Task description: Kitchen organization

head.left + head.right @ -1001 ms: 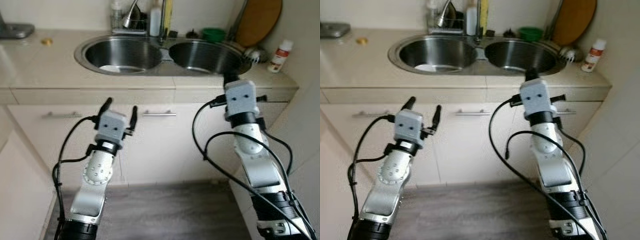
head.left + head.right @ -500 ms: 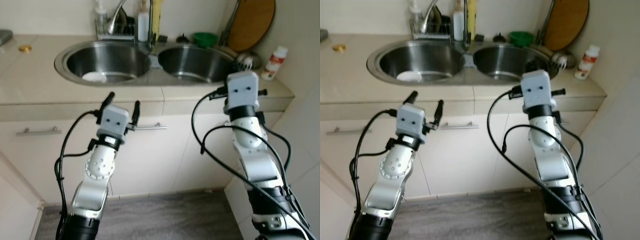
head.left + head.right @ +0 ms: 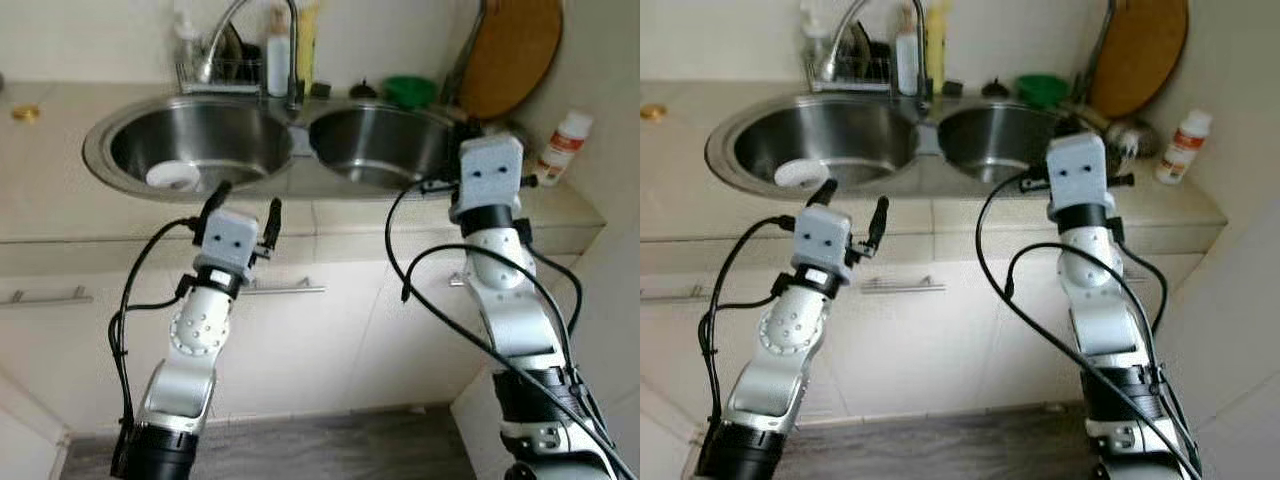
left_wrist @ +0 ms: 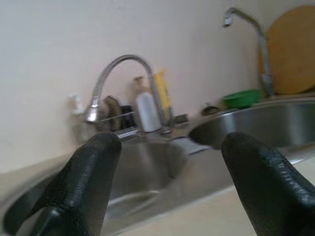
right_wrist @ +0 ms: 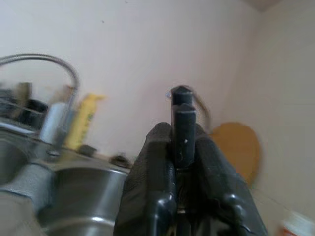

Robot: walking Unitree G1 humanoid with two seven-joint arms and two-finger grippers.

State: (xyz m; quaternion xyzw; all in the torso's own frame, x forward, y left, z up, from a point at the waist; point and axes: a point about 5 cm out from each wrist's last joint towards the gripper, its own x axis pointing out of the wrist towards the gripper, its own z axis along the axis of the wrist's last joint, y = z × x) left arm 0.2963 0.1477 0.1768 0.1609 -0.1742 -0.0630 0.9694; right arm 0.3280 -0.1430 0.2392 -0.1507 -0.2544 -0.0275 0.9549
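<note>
A plate (image 3: 172, 176) lies in the left basin of the sink (image 3: 130, 190). Behind the sink stand a rack (image 3: 215, 72), a bottle (image 3: 277, 42) and a bowl (image 3: 410, 90). Right of the sink, a board (image 3: 515, 50) leans on the wall beside a small bottle (image 3: 566, 140); a lid (image 3: 25, 113) lies left.

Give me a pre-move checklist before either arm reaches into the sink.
1. Left gripper open: ok, fingers spread wide apart.
2. Right gripper free: not ok, shut on a thin black object.
3. What that object is: cannot tell.
4. Target in left basin: ok, a white dish lies on its bottom.
5. Right basin contents: cannot tell, the right arm covers part of it.
6. Arms short of the counter edge: ok.
</note>
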